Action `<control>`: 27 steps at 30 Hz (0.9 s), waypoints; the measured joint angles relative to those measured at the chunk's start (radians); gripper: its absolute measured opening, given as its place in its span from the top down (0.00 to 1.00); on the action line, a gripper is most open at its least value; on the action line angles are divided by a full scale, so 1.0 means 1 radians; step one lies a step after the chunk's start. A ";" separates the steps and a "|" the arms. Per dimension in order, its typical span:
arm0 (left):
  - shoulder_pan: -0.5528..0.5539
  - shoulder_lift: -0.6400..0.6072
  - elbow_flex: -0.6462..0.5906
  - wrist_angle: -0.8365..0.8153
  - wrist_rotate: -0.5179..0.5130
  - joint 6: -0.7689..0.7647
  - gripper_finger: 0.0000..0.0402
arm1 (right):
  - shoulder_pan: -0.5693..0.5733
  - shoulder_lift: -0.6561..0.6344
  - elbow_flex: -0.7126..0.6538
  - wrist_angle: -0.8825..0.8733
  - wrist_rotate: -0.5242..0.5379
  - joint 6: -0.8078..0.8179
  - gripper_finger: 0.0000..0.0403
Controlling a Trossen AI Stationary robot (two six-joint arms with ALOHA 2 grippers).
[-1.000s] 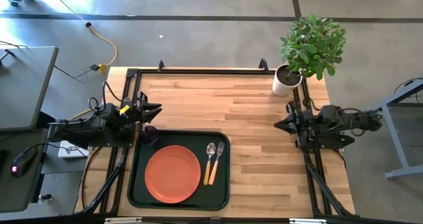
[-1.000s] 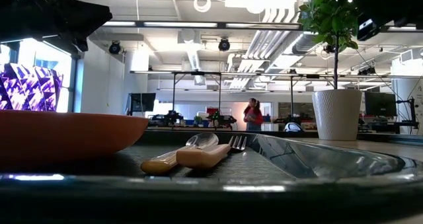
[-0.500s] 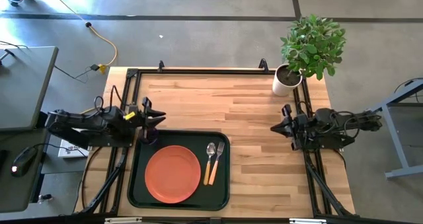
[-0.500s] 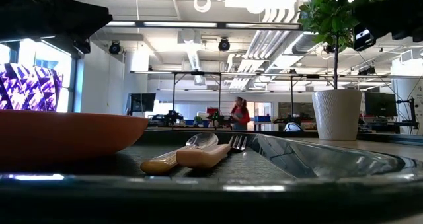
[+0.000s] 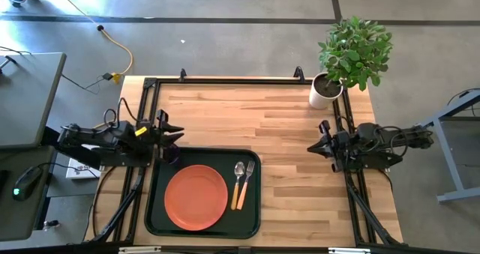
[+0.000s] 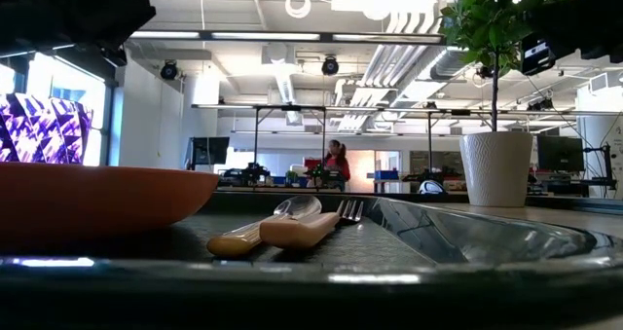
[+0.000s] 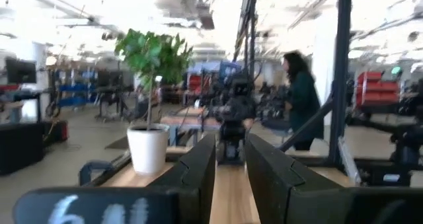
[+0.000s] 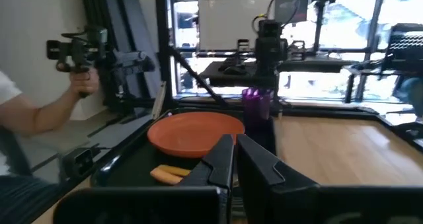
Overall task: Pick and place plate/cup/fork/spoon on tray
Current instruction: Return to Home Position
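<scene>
Open tabletop in the middle, clutter at the edges

The bare wooden table (image 5: pixel 292 134) between the tray (image 5: pixel 255 218) and the potted plant (image 5: pixel 351 53) lies free. On the tray, the plate (image 5: pixel 196 197), spoon (image 5: pixel 238 180) and fork (image 5: pixel 245 183) fill most of the floor; the cup (image 5: pixel 169 154) blocks its far-left corner, with the left gripper (image 5: pixel 174 129) just beside it. The right gripper (image 5: pixel 318 145) sits at the table's right edge.

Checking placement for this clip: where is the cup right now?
In the high view the cup stands in the tray's far left corner, beside the plate, under the left gripper.
</scene>
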 joint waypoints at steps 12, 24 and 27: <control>0.000 0.000 -0.003 -0.084 -0.041 0.045 0.82 | -0.002 0.000 0.000 -0.010 0.018 -0.061 0.97; 0.001 0.000 -0.002 -0.171 -0.061 0.027 0.86 | -0.002 0.000 -0.055 0.040 0.033 -0.048 0.97; 0.001 0.000 -0.003 -0.204 -0.065 0.008 0.93 | -0.007 0.004 -0.087 0.044 0.079 -0.031 0.97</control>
